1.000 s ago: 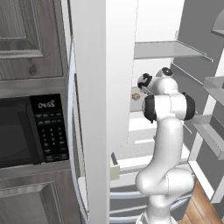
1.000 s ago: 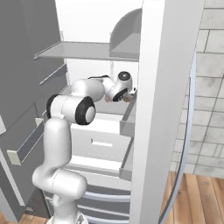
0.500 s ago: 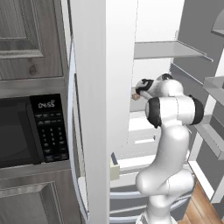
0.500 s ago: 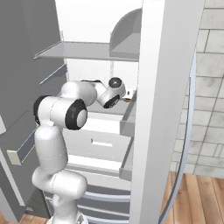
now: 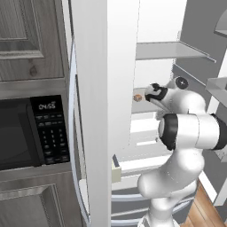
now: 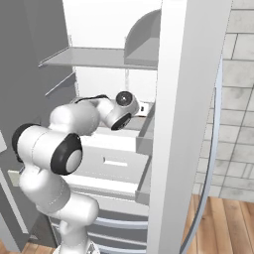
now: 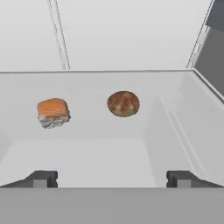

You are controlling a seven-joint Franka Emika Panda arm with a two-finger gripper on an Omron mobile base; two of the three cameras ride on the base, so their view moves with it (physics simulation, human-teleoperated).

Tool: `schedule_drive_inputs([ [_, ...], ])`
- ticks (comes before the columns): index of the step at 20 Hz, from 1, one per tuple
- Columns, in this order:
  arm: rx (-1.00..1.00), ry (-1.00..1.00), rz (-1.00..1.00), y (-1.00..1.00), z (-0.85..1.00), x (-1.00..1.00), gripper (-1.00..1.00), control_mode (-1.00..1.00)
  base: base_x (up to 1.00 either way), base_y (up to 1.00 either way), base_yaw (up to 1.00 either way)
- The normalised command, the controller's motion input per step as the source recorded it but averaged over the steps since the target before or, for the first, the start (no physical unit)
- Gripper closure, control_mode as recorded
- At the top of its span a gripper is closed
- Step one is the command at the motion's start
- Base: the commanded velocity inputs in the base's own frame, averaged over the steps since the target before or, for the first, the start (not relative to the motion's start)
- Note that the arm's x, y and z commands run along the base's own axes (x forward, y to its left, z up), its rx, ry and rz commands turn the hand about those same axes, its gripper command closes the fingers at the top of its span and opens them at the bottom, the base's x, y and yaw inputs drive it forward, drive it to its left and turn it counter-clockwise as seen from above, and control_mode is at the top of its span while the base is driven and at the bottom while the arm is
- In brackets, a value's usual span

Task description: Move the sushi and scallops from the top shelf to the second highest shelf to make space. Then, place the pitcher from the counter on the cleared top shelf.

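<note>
Fridge's second highest shelf (image 7: 87,153): sushi (image 7: 53,112) long axis crosswise, scallops (image 7: 123,103) beside; gripper (image 7: 111,178) fingers spread wide, empty.

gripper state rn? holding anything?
Gripper: open, jaws wide, holding nothing. The sushi and scallops lie on the shelf ahead of it, untouched.

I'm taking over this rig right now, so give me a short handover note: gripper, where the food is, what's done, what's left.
Gripper: open, holding nothing, facing the food.
Sushi and scallops: side by side, apart, on the second highest shelf.
Top shelf: looks bare.
Done: both morsels appear moved down.
Left: fetch the pitcher from the counter and place it on the top shelf.
</note>
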Motion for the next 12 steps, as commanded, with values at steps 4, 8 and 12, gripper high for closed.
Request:
schedule_drive_inputs([
  [4,-0.04,0.04,0.02,0.31,0.62,-0.83,-1.00,-1.00,0.00,0.00,0.00],
  [8,-0.04,0.06,0.01,0.47,0.50,-0.84,-1.00,-1.00,0.00,0.00,0.00],
  [12,-0.01,0.02,0.00,0.55,0.48,-0.79,-1.00,-1.00,0.00,0.00,0.00],
])
